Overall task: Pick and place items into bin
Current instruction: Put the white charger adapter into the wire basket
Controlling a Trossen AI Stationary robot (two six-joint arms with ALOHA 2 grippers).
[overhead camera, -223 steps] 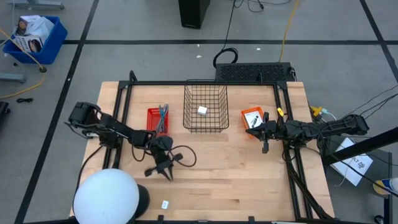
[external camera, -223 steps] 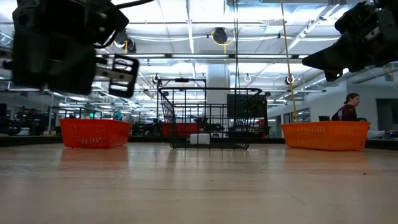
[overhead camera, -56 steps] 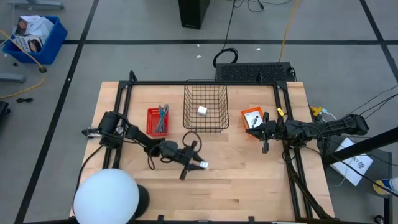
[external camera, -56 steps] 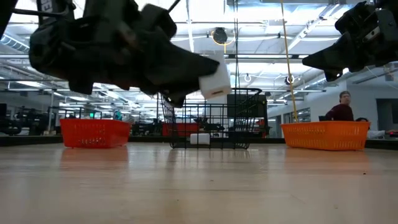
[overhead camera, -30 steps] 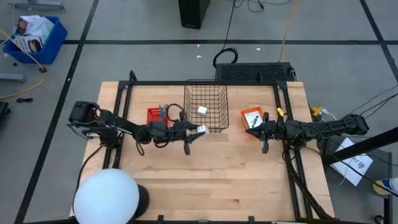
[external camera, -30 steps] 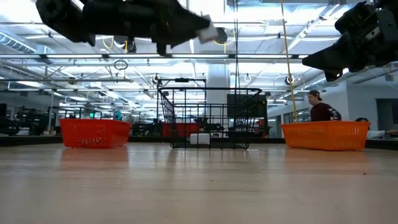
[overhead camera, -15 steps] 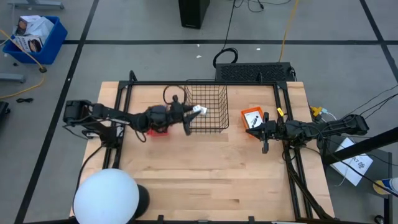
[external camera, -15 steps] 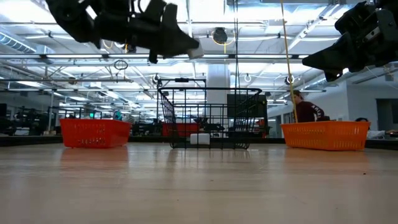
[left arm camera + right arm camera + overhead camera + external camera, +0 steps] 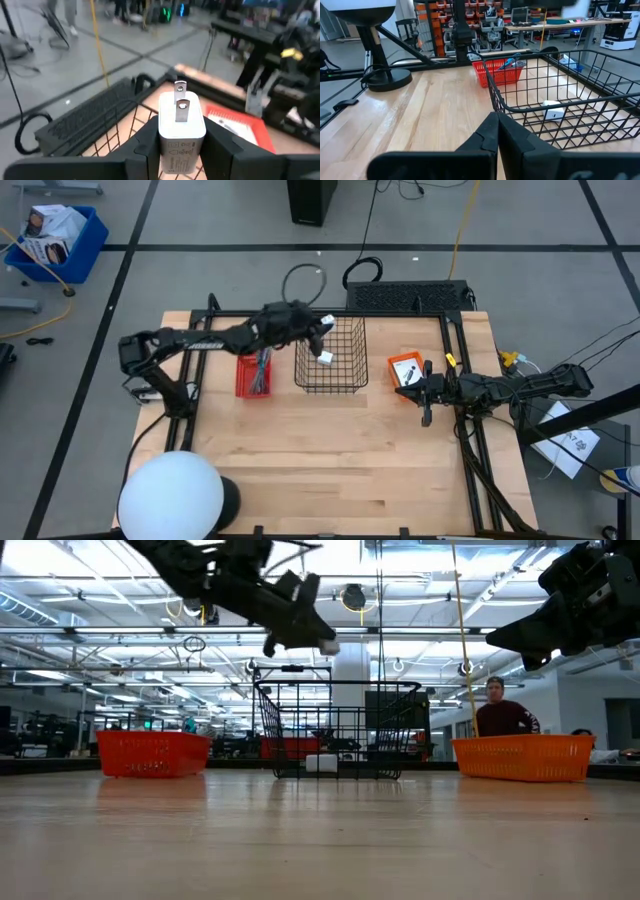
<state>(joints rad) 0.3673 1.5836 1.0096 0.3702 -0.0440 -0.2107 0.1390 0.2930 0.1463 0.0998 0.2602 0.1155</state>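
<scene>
left end effector (image 9: 322,323) clamped on white plug block (image 9: 181,121), above wire basket's (image 9: 331,385) far-left corner | right end effector (image 9: 404,392) pinched together, by orange bin (image 9: 403,364)

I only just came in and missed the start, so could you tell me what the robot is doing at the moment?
The left gripper is shut on a white plug-in charger and holds it over the rim of the black wire basket, up off the table. One white block already lies on the basket floor. The red bin beside it holds pen-like tools. The right gripper waits, shut, next to the orange bin. A person stands in the room behind.
</scene>
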